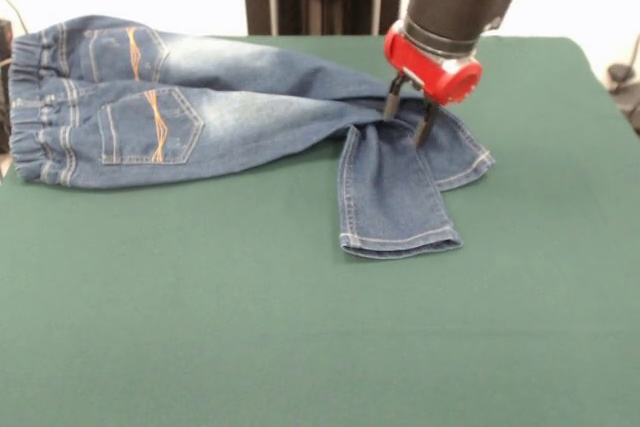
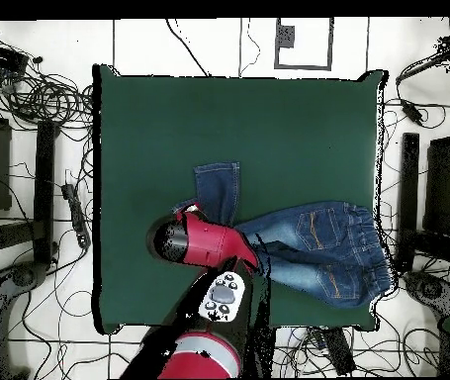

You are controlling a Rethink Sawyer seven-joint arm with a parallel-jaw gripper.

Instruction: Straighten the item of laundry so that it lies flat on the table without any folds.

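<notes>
The jeans (image 1: 200,117) lie on the table (image 1: 300,347), waistband far left of the gripper (image 1: 410,119), legs running right to it. One leg is folded toward the front just below the gripper. Its fingers (image 1: 392,102) stand fully open over the fold, gripping nothing visible.

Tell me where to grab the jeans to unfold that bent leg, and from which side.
Grip the jeans at the hem of the folded-over leg, coming straight down from above. That leg bends sharply toward the table's front edge while its hem lies flat and free, so pulling the hem sideways, away from the waistband, should probably straighten it. The gripper hangs open at the bend.
</notes>
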